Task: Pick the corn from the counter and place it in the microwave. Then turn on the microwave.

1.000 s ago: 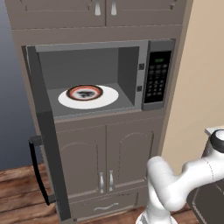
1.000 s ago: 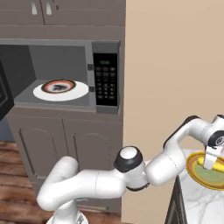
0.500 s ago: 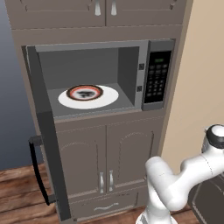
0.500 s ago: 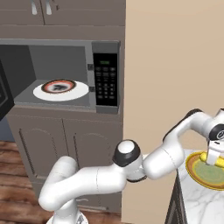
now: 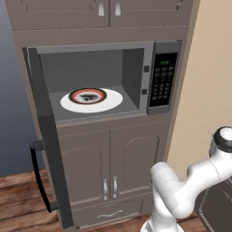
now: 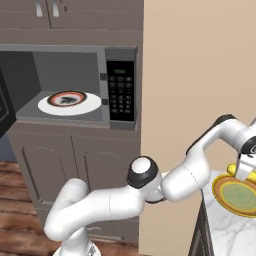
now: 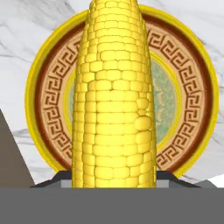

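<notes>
We have raised the gripper off the counter, closed on the corn, now above the patterned plate. Next: the open microwave at ten o'clock.

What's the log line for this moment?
phase: lifting | corn: over patterned plate on counter | gripper: at corn | microwave: door open

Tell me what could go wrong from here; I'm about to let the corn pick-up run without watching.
1. The corn is round and lies on a patterned plate; it may roll from between the fingers as they close.
2. That plate sits near the counter edge, so a push might shift it.
3. A dark-rimmed dish already sits on the white plate in the microwave, leaving little room for the corn.
</notes>
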Controlling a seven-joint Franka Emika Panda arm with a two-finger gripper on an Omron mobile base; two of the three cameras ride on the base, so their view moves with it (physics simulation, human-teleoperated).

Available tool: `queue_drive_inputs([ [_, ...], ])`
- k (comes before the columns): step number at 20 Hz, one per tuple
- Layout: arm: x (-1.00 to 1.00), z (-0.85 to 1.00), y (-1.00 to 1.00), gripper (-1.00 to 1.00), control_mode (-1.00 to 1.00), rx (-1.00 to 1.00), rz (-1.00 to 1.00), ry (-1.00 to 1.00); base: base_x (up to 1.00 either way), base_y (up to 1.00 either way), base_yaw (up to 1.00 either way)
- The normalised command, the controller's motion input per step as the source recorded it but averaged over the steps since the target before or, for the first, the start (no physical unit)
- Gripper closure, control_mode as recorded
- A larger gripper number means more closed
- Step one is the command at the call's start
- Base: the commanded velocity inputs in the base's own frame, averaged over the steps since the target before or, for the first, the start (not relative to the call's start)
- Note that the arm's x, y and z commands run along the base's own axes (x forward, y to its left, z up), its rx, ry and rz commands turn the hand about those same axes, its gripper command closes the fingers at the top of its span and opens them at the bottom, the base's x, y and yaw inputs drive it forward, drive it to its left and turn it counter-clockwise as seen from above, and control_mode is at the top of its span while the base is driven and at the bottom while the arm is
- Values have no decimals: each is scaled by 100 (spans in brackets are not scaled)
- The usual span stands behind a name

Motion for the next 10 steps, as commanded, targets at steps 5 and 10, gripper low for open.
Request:
queue_drive_inputs([
  [5, -2, 14, 49, 100, -100, -13, 0, -19, 0, 0, 0],
  [10, -13, 0, 46, 100, -100, -15, 0, -34, 0, 0, 0],
])
